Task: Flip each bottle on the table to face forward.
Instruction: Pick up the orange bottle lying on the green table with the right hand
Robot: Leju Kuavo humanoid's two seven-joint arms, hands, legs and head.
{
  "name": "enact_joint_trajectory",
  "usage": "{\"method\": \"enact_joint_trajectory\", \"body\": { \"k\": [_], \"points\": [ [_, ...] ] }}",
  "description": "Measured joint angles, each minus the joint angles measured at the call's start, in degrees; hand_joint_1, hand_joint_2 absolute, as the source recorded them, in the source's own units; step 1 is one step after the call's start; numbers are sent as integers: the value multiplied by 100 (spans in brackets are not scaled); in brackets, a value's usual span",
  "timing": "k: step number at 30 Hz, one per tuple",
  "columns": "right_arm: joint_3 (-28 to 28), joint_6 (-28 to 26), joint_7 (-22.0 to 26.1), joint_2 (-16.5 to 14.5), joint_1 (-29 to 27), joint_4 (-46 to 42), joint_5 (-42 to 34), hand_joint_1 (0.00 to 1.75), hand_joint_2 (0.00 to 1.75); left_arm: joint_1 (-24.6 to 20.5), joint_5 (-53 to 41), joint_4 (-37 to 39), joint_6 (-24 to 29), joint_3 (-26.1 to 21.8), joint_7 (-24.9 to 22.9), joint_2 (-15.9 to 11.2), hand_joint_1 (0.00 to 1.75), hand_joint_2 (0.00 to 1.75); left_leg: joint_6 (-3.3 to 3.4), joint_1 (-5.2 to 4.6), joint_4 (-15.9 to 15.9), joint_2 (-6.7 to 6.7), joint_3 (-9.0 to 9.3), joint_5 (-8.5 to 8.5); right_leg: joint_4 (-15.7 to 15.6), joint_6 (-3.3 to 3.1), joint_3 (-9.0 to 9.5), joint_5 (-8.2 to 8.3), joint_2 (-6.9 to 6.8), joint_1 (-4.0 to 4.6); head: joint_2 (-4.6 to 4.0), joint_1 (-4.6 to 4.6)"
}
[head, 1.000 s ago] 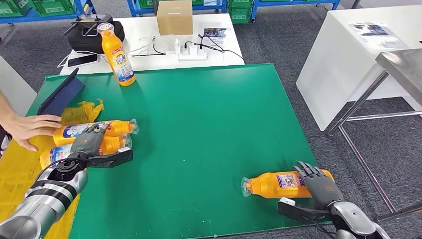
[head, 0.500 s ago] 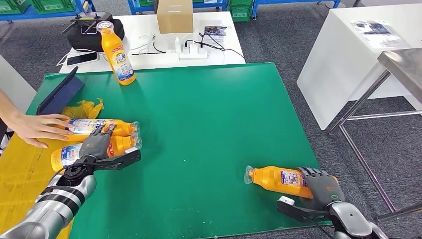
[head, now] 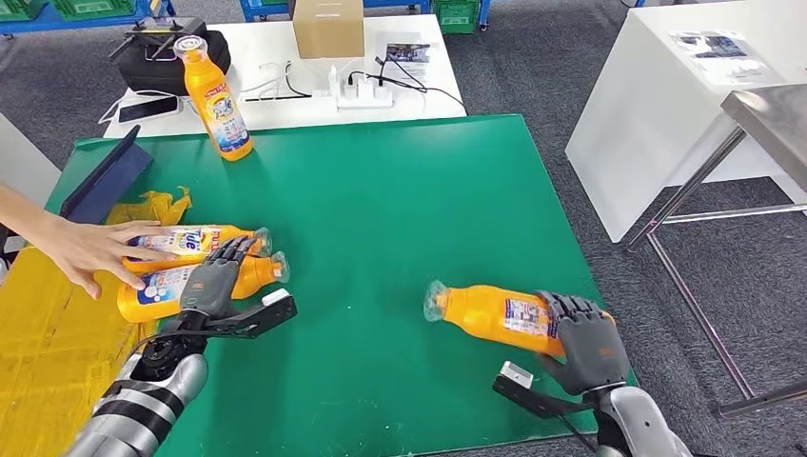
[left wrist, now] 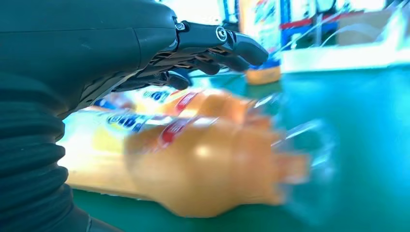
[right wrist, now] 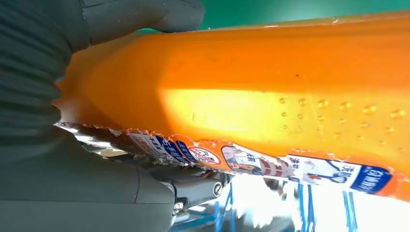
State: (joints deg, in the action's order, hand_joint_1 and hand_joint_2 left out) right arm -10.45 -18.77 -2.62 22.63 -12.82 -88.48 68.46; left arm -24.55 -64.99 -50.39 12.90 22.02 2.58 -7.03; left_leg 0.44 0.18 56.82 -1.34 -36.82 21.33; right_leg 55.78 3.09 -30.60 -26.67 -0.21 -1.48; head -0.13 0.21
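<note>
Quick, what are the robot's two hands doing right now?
Left hand: fingers spread, resting over a lying bottle, not gripping.
Right hand: holds the orange bottle.

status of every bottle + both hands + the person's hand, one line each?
right hand: grips the right bottle.
right bottle: on its side, lifted off the green mat, cap pointing left.
left hand: fingers resting over the near left bottle.
near left bottle: lying down.
far left bottle: lying down, person's hand on it.
standing bottle: upright at the mat's far edge.
</note>
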Motion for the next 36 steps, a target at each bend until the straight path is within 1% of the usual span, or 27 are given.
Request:
{"method": "enact_joint_trajectory", "body": {
  "k": [2,5,7,11,13,14,16,19,20,22,25,29,33,36],
  "points": [
    [115,-222,153,-270,20,-184,-79,175,175,148,141,-321,19,-67,102,20,0,175,-1,1,0,0,-12,1,0,-1,-12,-2,0,1,0,1],
    [302,-802,469,-716,21,-501,-208,175,175,408,428,-875,164,-209,299,65,0,175,-1,0,-1,3,-26,1,0,-1,-27,-2,1,1,0,2],
    [383,-1098,607,-993,22,-730,-221,175,175,577,492,-1268,302,-286,341,100,0,175,-1,0,-1,3,-30,1,0,-1,-31,-2,1,0,0,3],
    [411,-1390,781,-1409,21,-1079,-285,175,175,824,559,-1903,436,-425,362,154,0,175,0,-2,-1,3,-34,1,-1,-1,-34,-2,1,-2,0,3],
    [406,-1475,949,-1549,21,-1180,-557,175,175,922,917,-2134,308,-497,537,187,0,175,0,-2,-1,3,-35,1,-1,-1,-35,-2,1,-2,0,2],
    [402,-1496,1098,-1613,22,-1220,-843,175,175,977,1292,-2250,135,-536,707,209,0,175,0,-2,-1,2,-35,1,-1,-1,-35,-2,1,-3,0,2],
    [384,-1419,1511,-1736,42,-1267,-1666,175,175,1095,2315,-2482,-423,-590,1138,259,0,175,0,-2,-1,2,-35,1,-1,-1,-35,-2,1,-2,0,1],
    [326,-913,2177,-1952,175,-1257,-3038,175,175,1265,3745,-2863,-1356,-584,1721,369,0,175,0,-2,-1,8,-36,1,-1,-2,-37,-1,2,-2,0,3],
    [298,-702,2331,-2030,243,-1226,-3365,175,175,1312,4019,-2985,-1525,-554,1832,419,0,175,0,-2,-1,10,-36,1,-1,-2,-38,-1,3,-2,0,3],
    [214,-340,2504,-2181,389,-1117,-3742,175,175,1390,4301,-3210,-1640,-439,1932,533,0,175,0,-2,-1,9,-36,1,-1,-2,-38,0,3,-2,0,3],
    [25,-108,2602,-2373,580,-896,-3862,175,175,1477,4628,-3488,-1784,-184,1946,686,0,175,0,-2,-1,3,-37,0,-1,-2,-36,0,2,-2,0,3],
    [-212,-135,2676,-2585,859,-532,-3864,175,175,1498,5278,-3682,-2098,121,1947,771,0,175,0,-2,-1,9,-37,0,0,-2,-37,0,3,-1,0,2],
    [-414,-162,2692,-2728,1084,-202,-3840,175,175,1494,5483,-3743,-2178,304,1952,809,0,175,-1,-1,-1,6,-37,0,0,-2,-37,0,3,-1,0,2],
    [-675,-133,2685,-2827,1254,81,-3640,175,175,1472,5579,-3765,-2181,406,1961,843,0,175,-1,-1,-1,9,-37,0,0,-2,-39,0,4,-1,0,2]
  ]
}}
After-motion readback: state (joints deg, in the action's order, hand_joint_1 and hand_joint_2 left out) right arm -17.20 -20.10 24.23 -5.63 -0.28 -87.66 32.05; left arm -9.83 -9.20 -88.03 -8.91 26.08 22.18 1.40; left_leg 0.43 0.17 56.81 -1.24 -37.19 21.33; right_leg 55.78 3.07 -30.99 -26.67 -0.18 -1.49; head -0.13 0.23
